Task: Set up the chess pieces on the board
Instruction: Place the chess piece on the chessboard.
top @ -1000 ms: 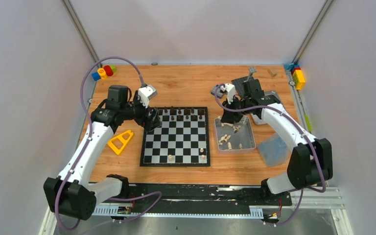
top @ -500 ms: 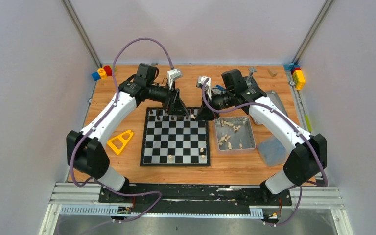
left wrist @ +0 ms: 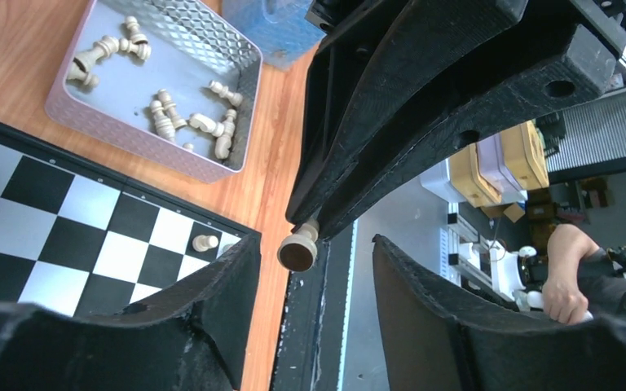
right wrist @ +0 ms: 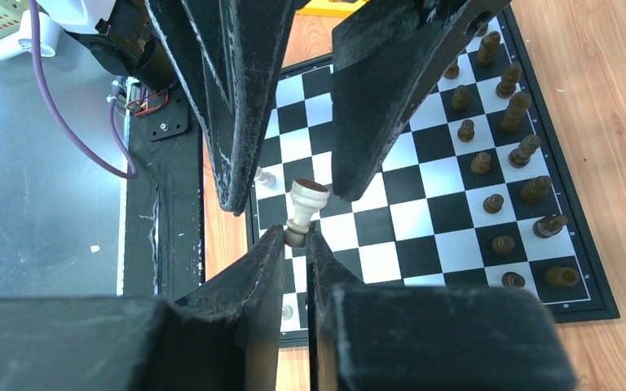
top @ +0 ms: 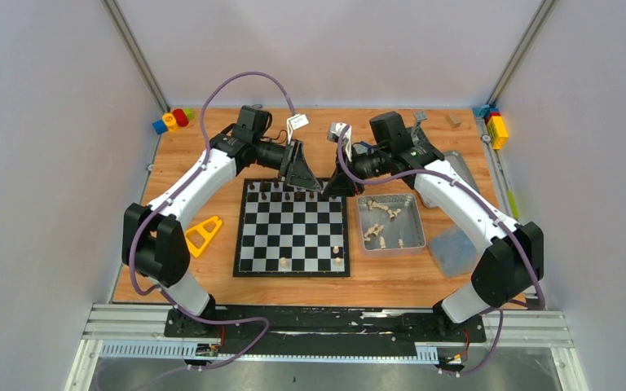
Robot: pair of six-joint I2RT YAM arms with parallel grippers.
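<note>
The black-and-white board (top: 293,232) lies mid-table. Dark chess pieces (top: 293,192) stand along its far rows, and three cream pieces (top: 336,252) stand near its front edge. Both grippers meet above the board's far right part. My right gripper (top: 332,184) is shut on a cream chess piece (right wrist: 304,204), gripped by its top, base outward (left wrist: 299,248). My left gripper (top: 308,181) is open, its jaws on either side of that piece without touching it (left wrist: 316,241). In the right wrist view my right gripper (right wrist: 296,235) faces the left gripper's fingers (right wrist: 387,98) over the board (right wrist: 424,191).
A silver tin (top: 414,213) with several loose cream pieces (left wrist: 167,122) sits right of the board. A yellow triangular part (top: 200,235) lies left of the board. A blue translucent box (top: 455,248) is at the right. Coloured bricks (top: 173,120) lie at the far corners.
The left arm swung from the board's left edge to its far right part and began closing. The right arm came from the tin carrying the cream piece, and the two grippers now meet.
</note>
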